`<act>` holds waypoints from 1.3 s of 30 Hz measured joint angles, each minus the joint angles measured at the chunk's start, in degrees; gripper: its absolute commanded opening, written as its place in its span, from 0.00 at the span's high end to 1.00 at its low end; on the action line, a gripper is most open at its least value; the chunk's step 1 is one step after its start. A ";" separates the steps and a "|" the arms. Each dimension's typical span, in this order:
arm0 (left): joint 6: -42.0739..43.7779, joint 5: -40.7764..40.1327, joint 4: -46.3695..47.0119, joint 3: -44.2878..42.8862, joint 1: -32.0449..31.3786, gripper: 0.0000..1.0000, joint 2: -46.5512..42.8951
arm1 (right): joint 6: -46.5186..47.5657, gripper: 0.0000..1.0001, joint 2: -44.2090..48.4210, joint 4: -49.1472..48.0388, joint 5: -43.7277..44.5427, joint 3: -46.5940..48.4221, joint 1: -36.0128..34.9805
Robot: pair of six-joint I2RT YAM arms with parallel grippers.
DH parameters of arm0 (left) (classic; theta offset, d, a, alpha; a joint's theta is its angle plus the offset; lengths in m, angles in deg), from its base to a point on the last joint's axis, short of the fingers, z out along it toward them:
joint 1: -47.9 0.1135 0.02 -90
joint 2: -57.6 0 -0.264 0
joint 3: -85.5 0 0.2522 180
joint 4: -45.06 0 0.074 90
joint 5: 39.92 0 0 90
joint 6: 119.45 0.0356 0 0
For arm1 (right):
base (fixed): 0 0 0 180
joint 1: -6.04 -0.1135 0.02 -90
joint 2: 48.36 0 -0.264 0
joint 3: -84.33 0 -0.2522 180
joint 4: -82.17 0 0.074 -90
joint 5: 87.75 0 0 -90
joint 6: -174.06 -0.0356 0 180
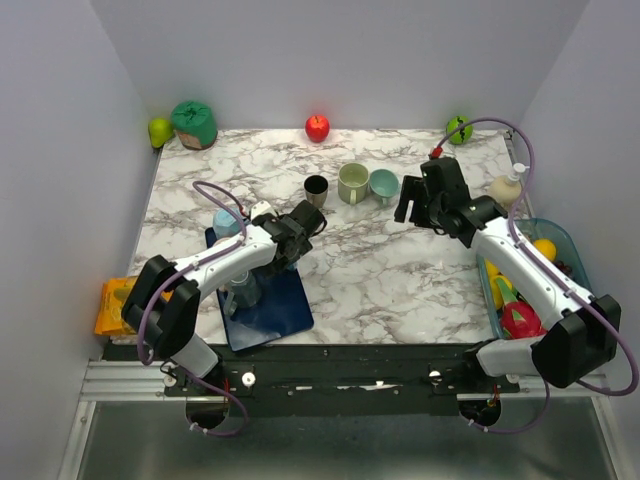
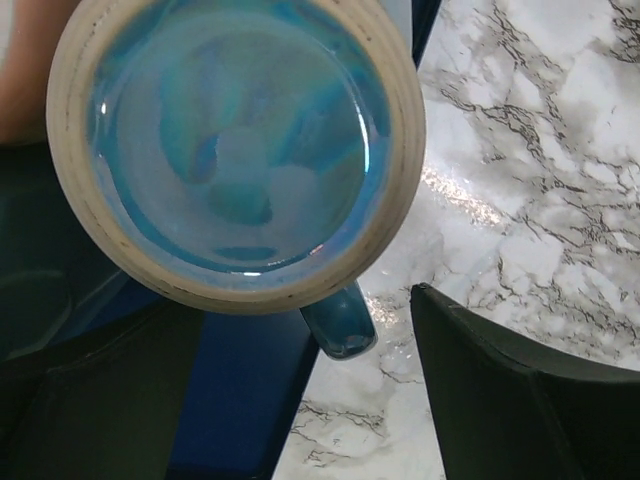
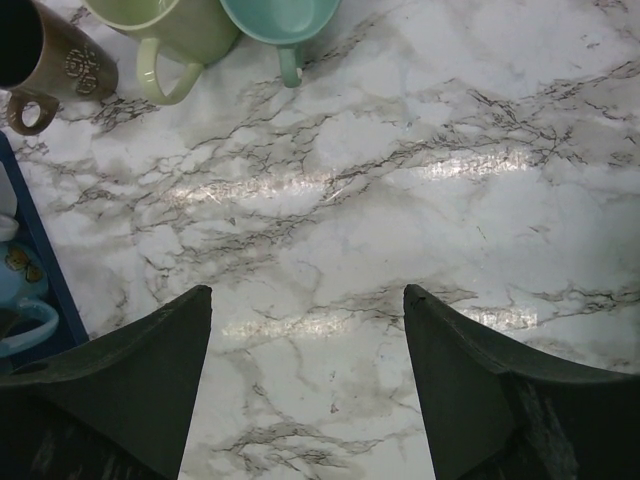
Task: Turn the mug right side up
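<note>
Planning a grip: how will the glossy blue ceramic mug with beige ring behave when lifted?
The blue mug looks rigid and breakable. Its shiny glaze may slip; the matte beige ring likely grips better. Tipped, it might roll until its handle catches.

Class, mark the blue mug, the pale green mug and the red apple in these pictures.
blue mug (image 2: 240,150), left wrist view, centre of its glazed round face
pale green mug (image 1: 353,183), top external view, its inside
red apple (image 1: 317,127), top external view, its middle
</note>
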 measured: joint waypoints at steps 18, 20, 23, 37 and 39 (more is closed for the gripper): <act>0.83 0.90 1.40 0.61 2.25 0.61 -0.44 | -0.09 0.19 1.36 0.28 -0.61 -2.64 0.04; 1.75 1.84 1.90 0.83 2.62 0.60 -0.57 | -0.28 0.19 1.53 0.31 -0.61 -3.13 0.02; 2.71 2.78 3.54 1.84 3.41 0.60 -0.48 | -0.46 0.19 2.03 0.31 -0.59 -3.91 0.04; 6.75 5.51 4.63 2.93 4.57 1.00 -0.76 | -1.38 0.19 3.61 0.37 -0.59 -4.52 0.02; 7.39 5.95 4.72 2.99 4.72 1.00 -0.94 | -1.42 0.19 4.00 0.44 -0.74 -4.52 0.02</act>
